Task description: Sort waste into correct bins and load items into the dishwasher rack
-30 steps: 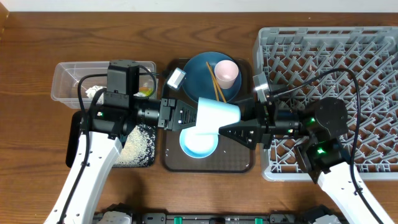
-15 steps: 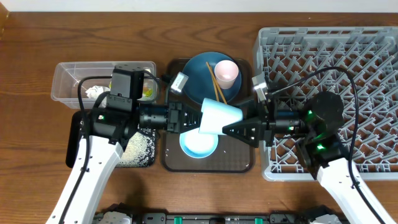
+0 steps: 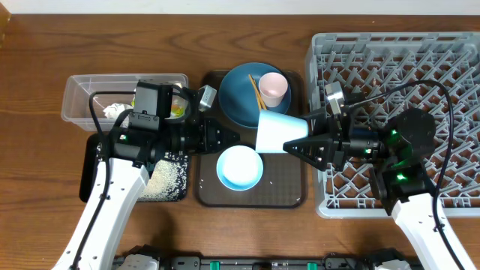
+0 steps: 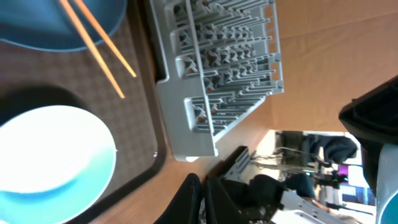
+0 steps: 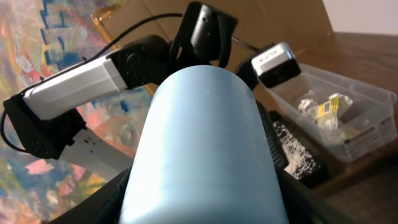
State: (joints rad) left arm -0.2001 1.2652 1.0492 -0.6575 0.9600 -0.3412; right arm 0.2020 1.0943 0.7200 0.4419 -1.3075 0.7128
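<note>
My right gripper (image 3: 294, 141) has its jaws spread partway and clamped on the light blue cup (image 3: 271, 132). I hold the cup on its side in the air above the brown serving tray (image 3: 289, 193), wider end toward my left gripper (image 3: 229, 138). The left jaws are pressed together on nothing, and their tip is near the cup but apart from it.

From overhead, the cup hangs between the blue plate (image 3: 238, 90) and the white-blue bowl (image 3: 240, 166), covering part of the plate's near edge. The pink cup (image 3: 274, 88) stands on the plate, with the chopsticks (image 3: 259, 97) lying just beside it. The grey rack (image 3: 405, 56) sits right of the serving tray, partly under my right arm.

My right wrist camera has the cup in the lower middle of its view, and my own fingers show only as dark edges low in the frame. Past the cup it picks out the left arm (image 5: 93, 78) and the clear tub (image 5: 364, 134). In the tub lie crumpled paper (image 5: 308, 102) and a printed wrapper (image 5: 328, 109), which are harder to read from above. Beside the tub, rice (image 5: 292, 158) lies in the black tray (image 5: 314, 174).

My left wrist camera shows the bowl on the serving tray, the chopstick ends reaching off the plate, and a corner of the rack beyond the tray's rim.
</note>
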